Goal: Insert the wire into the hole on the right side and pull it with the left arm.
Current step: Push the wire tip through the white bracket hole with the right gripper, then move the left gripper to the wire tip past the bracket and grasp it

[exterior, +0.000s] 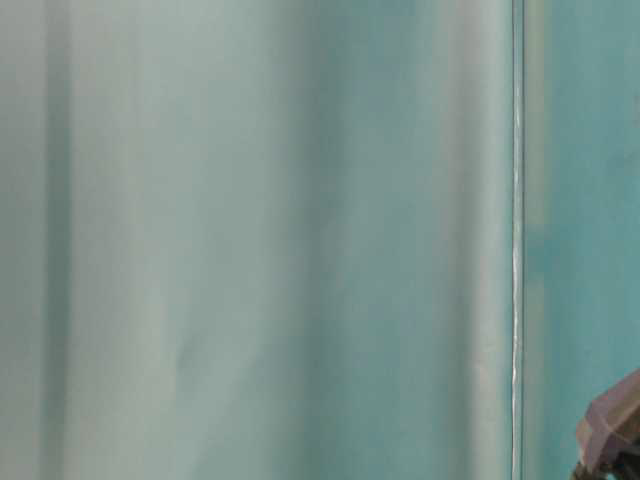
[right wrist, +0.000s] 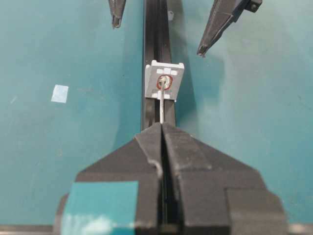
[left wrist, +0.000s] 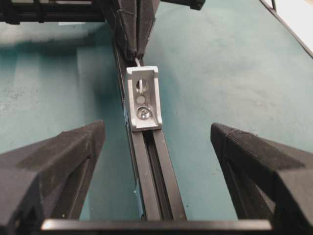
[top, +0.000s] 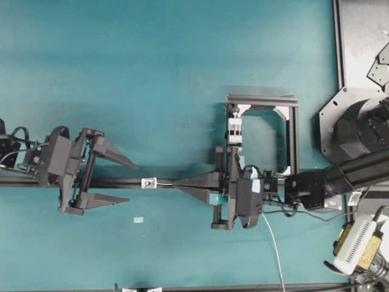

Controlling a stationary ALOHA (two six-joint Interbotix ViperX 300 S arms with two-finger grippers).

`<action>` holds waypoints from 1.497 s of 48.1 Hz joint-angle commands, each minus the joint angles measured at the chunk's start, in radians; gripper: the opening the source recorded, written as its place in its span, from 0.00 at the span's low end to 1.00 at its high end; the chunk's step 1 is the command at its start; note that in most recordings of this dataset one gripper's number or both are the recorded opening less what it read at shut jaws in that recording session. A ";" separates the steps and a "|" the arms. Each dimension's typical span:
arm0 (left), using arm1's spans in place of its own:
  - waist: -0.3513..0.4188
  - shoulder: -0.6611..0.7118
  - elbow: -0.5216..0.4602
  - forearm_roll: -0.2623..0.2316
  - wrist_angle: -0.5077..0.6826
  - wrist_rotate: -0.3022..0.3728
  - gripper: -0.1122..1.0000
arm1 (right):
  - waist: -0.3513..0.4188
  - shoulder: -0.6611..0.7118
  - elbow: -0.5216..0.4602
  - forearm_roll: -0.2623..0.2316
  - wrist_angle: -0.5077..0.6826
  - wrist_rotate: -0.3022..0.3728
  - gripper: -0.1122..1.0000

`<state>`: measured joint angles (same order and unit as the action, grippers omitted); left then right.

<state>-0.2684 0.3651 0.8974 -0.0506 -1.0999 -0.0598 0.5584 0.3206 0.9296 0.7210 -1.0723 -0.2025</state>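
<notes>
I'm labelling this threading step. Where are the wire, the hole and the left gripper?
wire (right wrist: 162, 105): right wrist view, the bare stretch between the shut right fingers and the block.
hole (right wrist: 164, 84): right wrist view, the red-ringed opening in the block's face.
left gripper (top: 130, 180): overhead view, midway between its spread fingertips.

Two plain black fingers (left wrist: 58, 166) of the left gripper (left wrist: 156, 147) stand wide apart, one on either side of a black rail (left wrist: 154, 181) running up the teal mat (left wrist: 220, 73). A small silver bracket (left wrist: 143, 100) sits on the rail. The wire (left wrist: 139, 62) pokes through its hole (left wrist: 141, 85) from the right gripper (left wrist: 134, 46), whose jaws are pressed together behind.
</notes>
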 commanded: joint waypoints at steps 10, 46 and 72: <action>0.002 -0.015 -0.023 0.000 0.020 -0.002 0.77 | -0.017 -0.005 -0.026 0.000 -0.009 -0.006 0.12; 0.002 -0.015 -0.023 0.000 0.020 -0.002 0.77 | -0.051 0.025 -0.084 -0.015 -0.005 -0.014 0.12; 0.002 -0.020 -0.028 0.000 0.028 -0.031 0.77 | -0.055 0.029 -0.101 -0.015 -0.002 -0.037 0.12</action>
<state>-0.2684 0.3651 0.8851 -0.0491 -1.0723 -0.0767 0.5077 0.3636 0.8437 0.7056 -1.0707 -0.2347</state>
